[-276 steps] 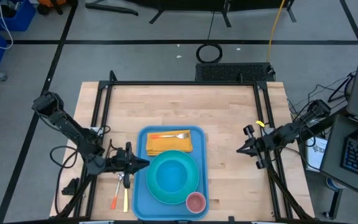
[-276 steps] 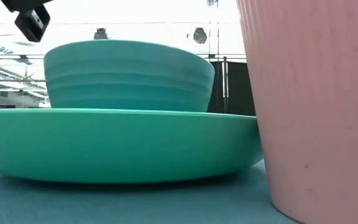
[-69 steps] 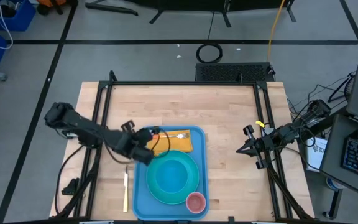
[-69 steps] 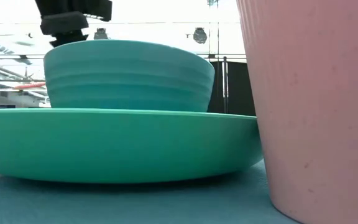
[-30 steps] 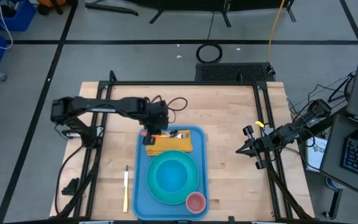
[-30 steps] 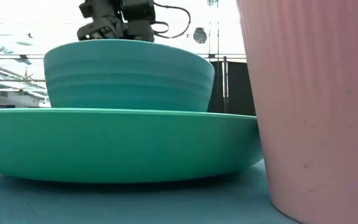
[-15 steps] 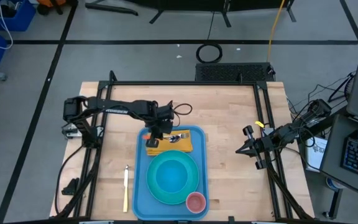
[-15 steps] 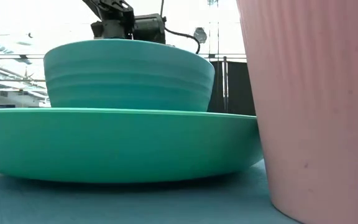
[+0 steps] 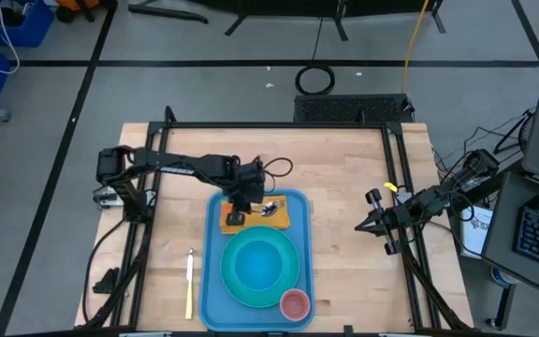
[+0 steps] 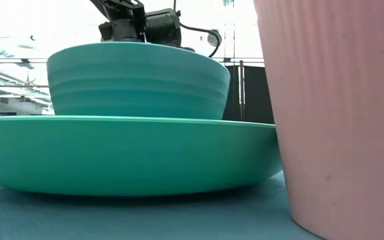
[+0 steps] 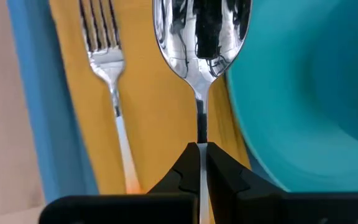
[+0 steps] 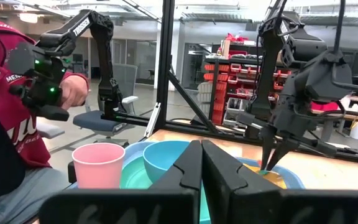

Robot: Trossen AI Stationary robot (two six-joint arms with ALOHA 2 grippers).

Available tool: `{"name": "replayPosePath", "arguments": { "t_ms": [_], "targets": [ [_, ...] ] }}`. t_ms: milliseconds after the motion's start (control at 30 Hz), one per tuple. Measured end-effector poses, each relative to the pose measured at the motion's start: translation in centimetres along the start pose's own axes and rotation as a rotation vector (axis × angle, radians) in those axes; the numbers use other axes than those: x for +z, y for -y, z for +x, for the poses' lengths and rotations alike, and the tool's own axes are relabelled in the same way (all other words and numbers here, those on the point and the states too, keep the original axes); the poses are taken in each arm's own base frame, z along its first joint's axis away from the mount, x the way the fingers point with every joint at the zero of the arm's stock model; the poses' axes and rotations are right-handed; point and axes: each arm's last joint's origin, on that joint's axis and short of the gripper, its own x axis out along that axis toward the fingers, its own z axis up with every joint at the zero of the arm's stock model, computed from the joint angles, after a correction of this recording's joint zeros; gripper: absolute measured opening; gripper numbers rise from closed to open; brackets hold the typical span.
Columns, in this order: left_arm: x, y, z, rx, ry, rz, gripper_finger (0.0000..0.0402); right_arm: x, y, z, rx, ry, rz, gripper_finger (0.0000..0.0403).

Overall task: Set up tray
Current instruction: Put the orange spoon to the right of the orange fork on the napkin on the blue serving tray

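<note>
I have the wooden table under both arms, and the blue tray lies on it toward the near edge, a little left of center. On the tray sits a round turquoise plate with a turquoise bowl stacked in it; in the low view the bowl fills the middle above the plate's wide rim. A yellow napkin lies across the far end of the tray, just beyond the plate. A pink cup stands at the tray's near right corner, beside the plate, and looms at the right of the low view.

My left gripper is over the napkin's left part, its arm reaching in from the table's left side. In the left wrist view its fingers are pinched tight on the handle of a spoon, whose bowl is held above the napkin between a fork and the plate's edge. The fork lies parallel to the spoon, tines pointing the same way.

My right gripper waits over the table's right side, well apart from the tray, fingers pressed together on nothing, as its wrist view shows. That view also catches a person in a red top seated beyond the table.

1 knife lies alone on the wood left of the tray.
</note>
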Motion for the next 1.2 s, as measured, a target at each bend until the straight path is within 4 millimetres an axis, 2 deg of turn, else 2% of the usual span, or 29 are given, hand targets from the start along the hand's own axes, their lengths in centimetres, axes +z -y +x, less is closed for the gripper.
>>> {"name": "replayPosePath", "arguments": {
  "t_ms": [233,600,1200],
  "targets": [
    [0.3,0.4,0.9,0.006,-0.006,0.040,0.0009,0.0,0.0,0.0,0.000,0.000,0.000,0.0000],
    [-0.1,-0.5,3.3,0.036,-0.084,0.049,0.0009,0.0,0.0,0.0,0.001,-0.005,-0.002,0.0000],
    [0.3,-0.7,3.3,0.073,-0.048,0.107,0.0011,0.0,0.0,0.0,0.000,-0.003,-0.001,0.0000]
  ]
}}
